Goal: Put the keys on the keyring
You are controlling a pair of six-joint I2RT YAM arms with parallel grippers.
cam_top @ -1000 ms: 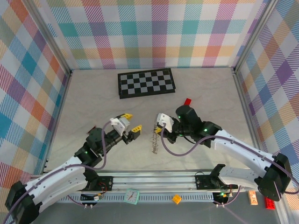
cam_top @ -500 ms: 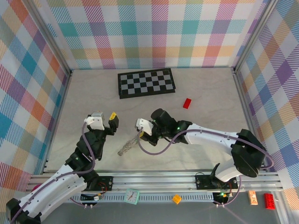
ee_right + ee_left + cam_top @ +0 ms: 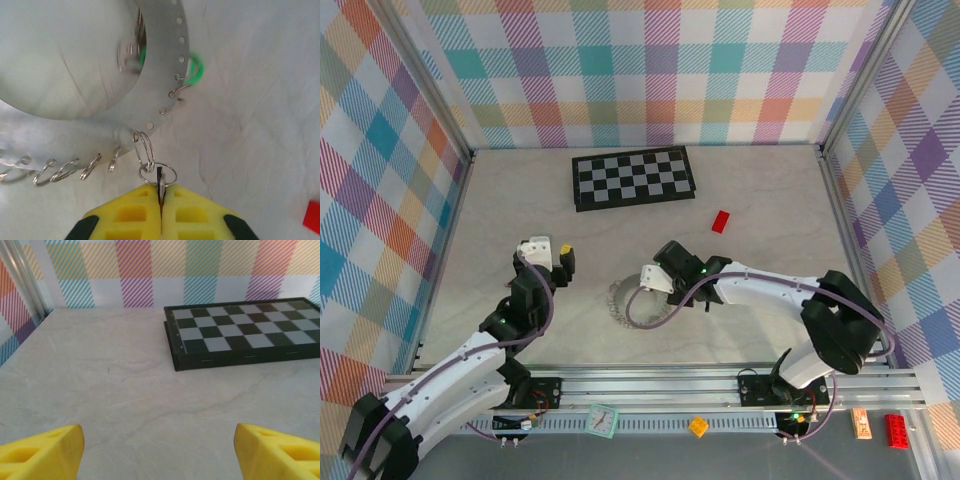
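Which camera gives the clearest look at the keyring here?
Right wrist: the keyring is seen close up, with its rim holes and wire loops distinct. The top view shows it only small, lying on the table, its loops barely readable.

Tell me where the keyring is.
The keyring sits mid-table in the top view, right at the right end effector's tips, with the left end effector off to its left.

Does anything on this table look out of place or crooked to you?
The small red block lies alone right of the middle, skewed, away from the keyring. The chequered board sits slightly crooked to the back wall. Nothing looks spilled or broken.
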